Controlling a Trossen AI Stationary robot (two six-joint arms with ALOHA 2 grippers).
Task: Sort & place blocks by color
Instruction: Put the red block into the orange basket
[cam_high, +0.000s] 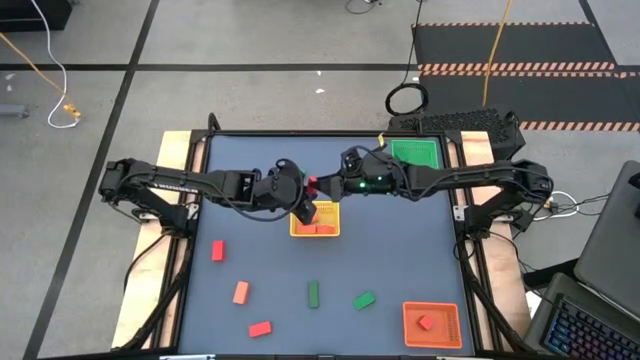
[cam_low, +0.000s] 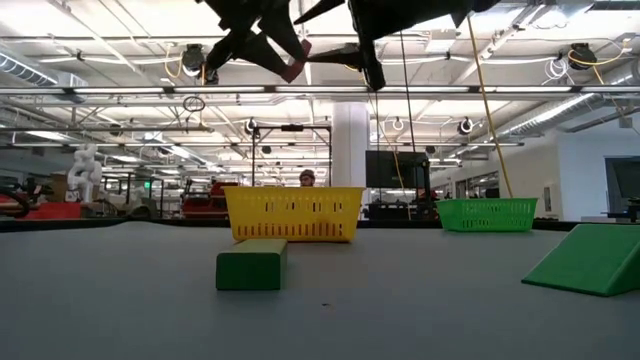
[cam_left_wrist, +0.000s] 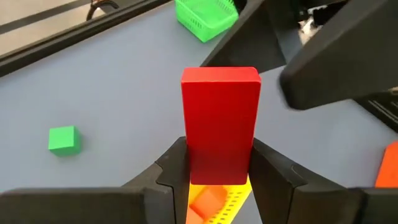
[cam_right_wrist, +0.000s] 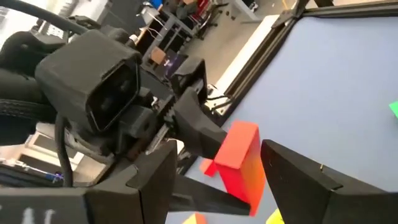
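Note:
A red bar block (cam_left_wrist: 221, 106) is held by my left gripper (cam_left_wrist: 219, 155), high above the yellow tray (cam_high: 297, 229), which has orange blocks in it. My right gripper (cam_right_wrist: 219, 149) is open and faces it from the table's right. Its fingers stand on either side of the red block (cam_right_wrist: 239, 158); I cannot tell whether they touch it. In the low view both grippers hang near the top, the left gripper (cam_low: 285, 55) with the red block (cam_low: 297, 63) at its tip. Loose blocks lie flat near the table's near edge: red (cam_high: 217, 250), orange (cam_high: 240, 291), red (cam_high: 260, 328), green (cam_high: 313, 293) and green (cam_high: 364, 299). My left gripper pinches the red bar between its two fingers at one end (cam_left_wrist: 217, 165), and the other end sticks out past the fingertips. The fingers come from the table's left, slanting down. The bar is lifted clear, above the yellow tray.
A green tray (cam_high: 415, 152) sits at the far right of the table. An orange tray (cam_high: 445, 335) with one red block (cam_high: 425, 322) sits at the near right corner. The left wrist view also shows a green cube (cam_left_wrist: 63, 139). The two arms meet over the table's middle.

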